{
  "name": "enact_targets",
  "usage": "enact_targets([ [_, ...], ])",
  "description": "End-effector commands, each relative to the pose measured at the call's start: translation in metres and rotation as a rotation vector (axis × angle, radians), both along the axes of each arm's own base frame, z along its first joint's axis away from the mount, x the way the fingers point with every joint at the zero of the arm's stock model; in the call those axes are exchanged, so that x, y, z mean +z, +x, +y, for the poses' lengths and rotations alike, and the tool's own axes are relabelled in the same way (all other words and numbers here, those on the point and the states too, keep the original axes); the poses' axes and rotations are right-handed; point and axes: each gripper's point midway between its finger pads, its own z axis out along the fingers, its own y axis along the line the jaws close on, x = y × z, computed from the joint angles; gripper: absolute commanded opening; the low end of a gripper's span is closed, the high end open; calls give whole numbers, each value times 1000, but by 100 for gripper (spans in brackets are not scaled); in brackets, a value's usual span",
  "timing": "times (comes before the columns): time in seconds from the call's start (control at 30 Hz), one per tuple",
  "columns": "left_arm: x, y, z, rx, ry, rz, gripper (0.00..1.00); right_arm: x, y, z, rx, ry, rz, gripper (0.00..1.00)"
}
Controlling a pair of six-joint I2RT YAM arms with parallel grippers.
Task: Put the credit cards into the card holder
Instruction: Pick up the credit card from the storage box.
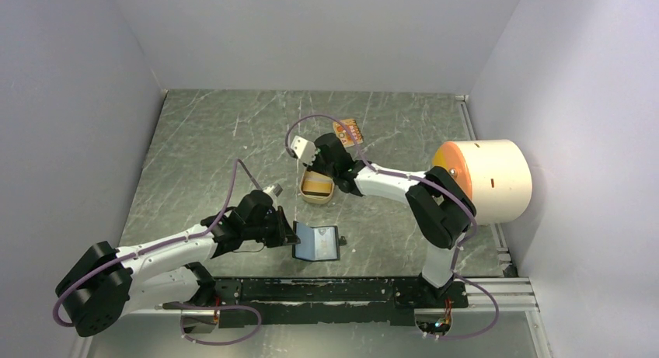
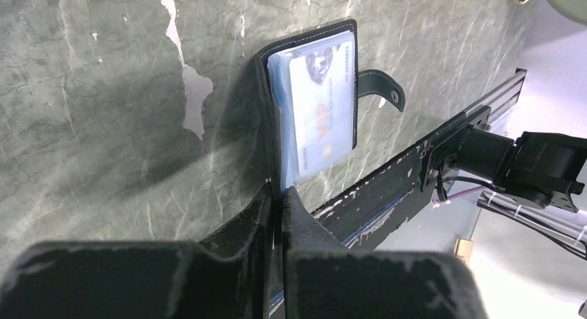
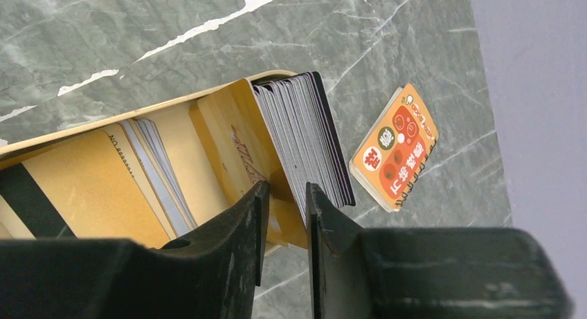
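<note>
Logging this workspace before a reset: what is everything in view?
holder: one, black with blue lining, open, near table edge
VIP card: one, pale, in holder's sleeve
tin: one, tan-gold, mid-table
cards in tin: many, tan and grey, count unclear
orange notepad: one, small, on table beyond tin
cylinder: one, cream with orange end, right side
table: one, green marbled
left gripper: shut on holder's edge
right gripper: jaws apart astride cards in tin
</note>
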Motion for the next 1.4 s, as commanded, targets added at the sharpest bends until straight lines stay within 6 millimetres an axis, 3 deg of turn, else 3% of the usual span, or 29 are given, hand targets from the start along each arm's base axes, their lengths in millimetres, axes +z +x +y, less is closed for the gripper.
enact_targets([
  [0.0,12,3,-7,-6,-46,-14,9,11,10,-1,-18,26,-9,27],
  [0.17,10,2,-6,-3,-44,-12,9,4,5,0,9,23,61,17],
  [0.37,10,3,-6,-3,-43,-12,9,12,4,1,16,33,79,1],
  [0.63,10,1,-7,-6,-51,-9,9,12,1,1,26,46,134,0],
  [0.9,11,2,-6,-3,-52,-10,9,26,6,-1,8,86,125,6],
  [0.97,12,2,-7,-5,-51,-12,9,23,8,-2,7,82,138,0],
  [1.17,15,4,-9,-11,-50,-16,9,23,13,-3,-26,117,198,0],
  [1.37,13,5,-10,-1,-46,-8,9,32,-5,0,-72,181,322,0],
])
